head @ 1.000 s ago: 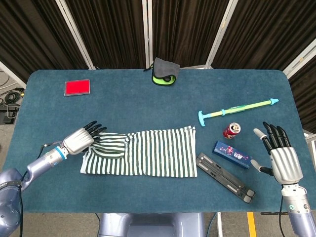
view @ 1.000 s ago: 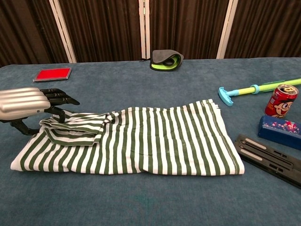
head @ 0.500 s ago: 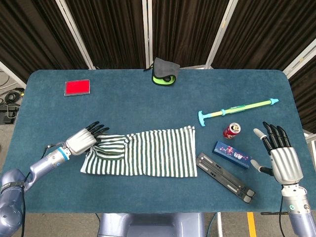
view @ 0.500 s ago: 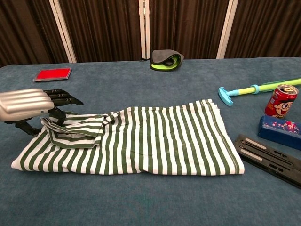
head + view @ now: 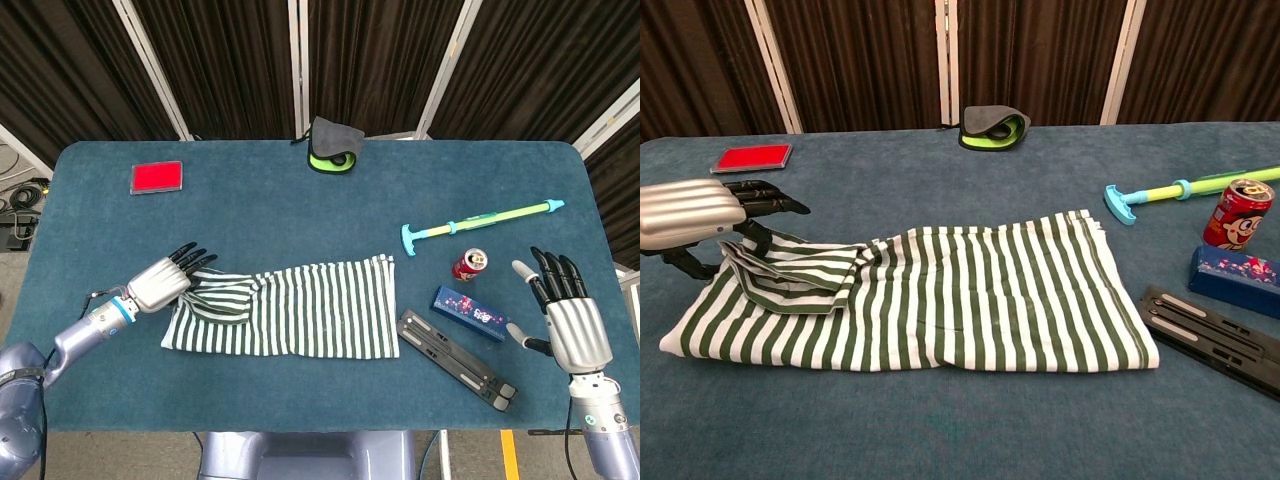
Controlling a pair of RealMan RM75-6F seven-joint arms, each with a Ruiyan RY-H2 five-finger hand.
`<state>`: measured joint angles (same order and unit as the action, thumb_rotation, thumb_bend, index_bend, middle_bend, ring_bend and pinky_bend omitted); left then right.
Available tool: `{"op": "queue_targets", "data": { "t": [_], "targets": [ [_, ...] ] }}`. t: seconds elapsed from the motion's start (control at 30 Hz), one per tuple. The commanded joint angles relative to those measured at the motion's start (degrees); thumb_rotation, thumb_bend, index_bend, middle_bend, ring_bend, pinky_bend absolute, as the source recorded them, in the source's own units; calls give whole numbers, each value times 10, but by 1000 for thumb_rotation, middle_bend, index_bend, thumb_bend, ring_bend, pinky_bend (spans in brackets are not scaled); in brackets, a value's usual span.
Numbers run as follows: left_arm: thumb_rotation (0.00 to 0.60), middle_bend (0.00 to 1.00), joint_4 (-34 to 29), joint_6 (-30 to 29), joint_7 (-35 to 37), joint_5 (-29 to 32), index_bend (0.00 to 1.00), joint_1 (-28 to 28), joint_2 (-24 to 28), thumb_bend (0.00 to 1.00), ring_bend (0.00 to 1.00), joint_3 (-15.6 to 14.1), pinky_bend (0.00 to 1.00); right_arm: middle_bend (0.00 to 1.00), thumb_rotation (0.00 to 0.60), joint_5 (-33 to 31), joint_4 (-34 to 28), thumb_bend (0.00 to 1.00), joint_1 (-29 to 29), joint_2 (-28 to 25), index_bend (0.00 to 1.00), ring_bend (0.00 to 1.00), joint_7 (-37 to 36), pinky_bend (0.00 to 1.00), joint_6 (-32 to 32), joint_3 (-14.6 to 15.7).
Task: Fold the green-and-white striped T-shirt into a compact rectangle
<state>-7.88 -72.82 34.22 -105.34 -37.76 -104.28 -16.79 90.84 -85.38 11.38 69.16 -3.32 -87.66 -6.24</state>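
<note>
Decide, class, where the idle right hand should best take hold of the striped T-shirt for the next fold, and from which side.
Probably the T-shirt's free right edge, near the far corner, coming from the right hand's own side. That edge lies flat and clear, though the black folding stand sits close to its near part. The left hand already has the other end.

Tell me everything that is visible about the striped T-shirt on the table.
The green-and-white striped T-shirt is soft cloth, already folded into a long band lying flat on the blue table, in front of the robot. At its left end a smaller flap lies doubled over on top, and the left hand grips that flap's edge. Its right end lies near a black folding stand, apparently touching it.
</note>
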Motion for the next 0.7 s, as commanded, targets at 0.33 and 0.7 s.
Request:
{"op": "queue_targets", "data": {
  "t": [0.33, 0.7],
  "targets": [
    [600, 0, 7, 7, 6, 7, 833, 29, 48, 579, 0, 0, 0, 4, 600, 2, 2, 0, 2, 3, 202, 0, 5, 0, 3, 1],
    [600, 0, 21, 51, -2, 26, 845, 63, 80, 580, 0, 13, 0, 5, 600, 7, -1, 0, 2, 7, 202, 0, 17, 0, 2, 5]
  ]
}}
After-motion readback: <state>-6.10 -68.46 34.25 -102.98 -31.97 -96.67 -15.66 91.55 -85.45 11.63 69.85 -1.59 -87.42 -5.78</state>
